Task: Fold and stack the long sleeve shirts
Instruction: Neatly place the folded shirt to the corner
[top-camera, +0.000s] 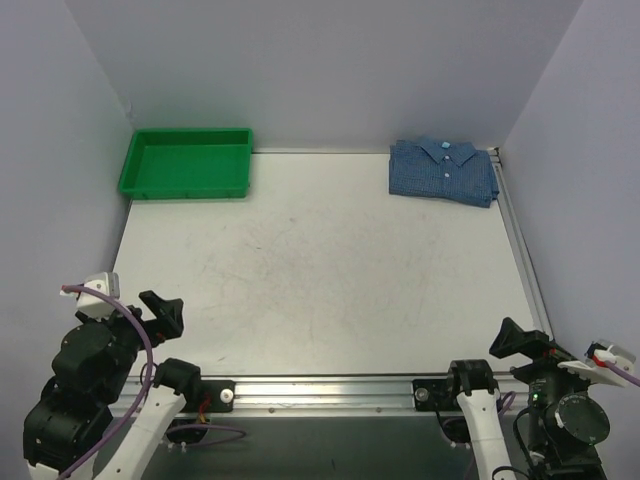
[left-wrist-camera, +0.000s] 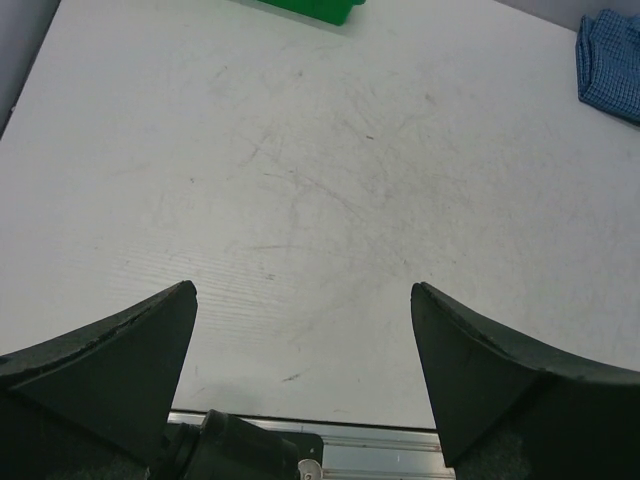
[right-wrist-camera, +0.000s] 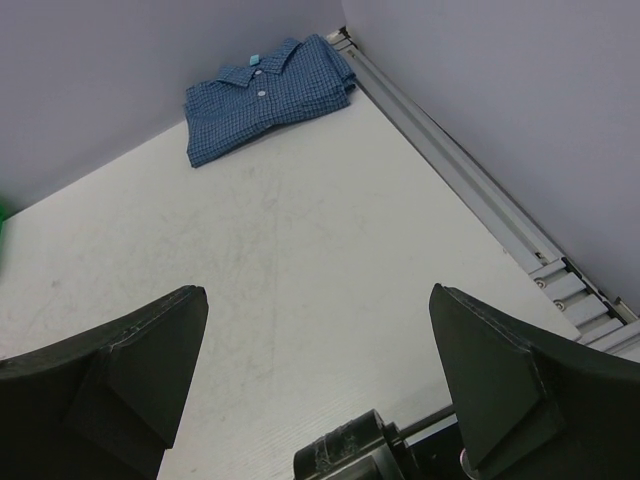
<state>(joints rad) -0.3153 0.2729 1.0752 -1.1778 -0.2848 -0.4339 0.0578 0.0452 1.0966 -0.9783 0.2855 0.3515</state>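
Observation:
A blue fine-checked long sleeve shirt (top-camera: 442, 171) lies folded, collar up, with small white buttons, at the table's far right corner. It also shows in the right wrist view (right-wrist-camera: 265, 94) and at the edge of the left wrist view (left-wrist-camera: 611, 62). My left gripper (top-camera: 165, 312) is open and empty at the near left edge of the table, its jaws wide apart in its wrist view (left-wrist-camera: 304, 292). My right gripper (top-camera: 520, 340) is open and empty at the near right edge, its jaws also wide apart (right-wrist-camera: 318, 292). Both are far from the shirt.
A green plastic tray (top-camera: 187, 163) stands empty at the far left corner, and its corner shows in the left wrist view (left-wrist-camera: 318, 9). A metal rail (top-camera: 522, 245) runs along the table's right side and another (top-camera: 330, 385) along the near edge. Grey walls enclose the table.

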